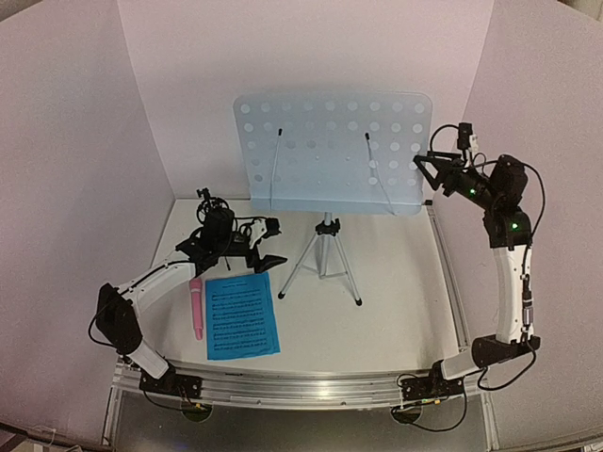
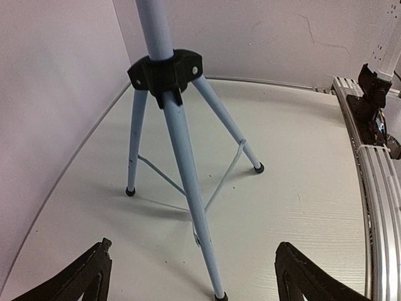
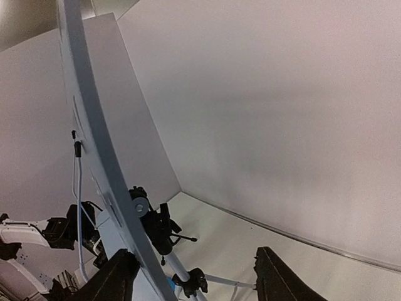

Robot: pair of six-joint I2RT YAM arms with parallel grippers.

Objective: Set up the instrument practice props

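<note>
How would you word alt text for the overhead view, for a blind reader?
A pale-blue perforated music stand on a silver tripod stands at the centre. The robot's right pincer is open by its right edge; the left pincer, open, faces the tripod, near a pink microphone and blue sheet music lying flat.

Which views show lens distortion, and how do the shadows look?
Left wrist view: the edge of the table curves, a wide-lens effect; the tripod legs are sharp, with faint shadows. Right wrist view: the stand desk looks bowed. Top external view: even light, pinkish walls.
</note>
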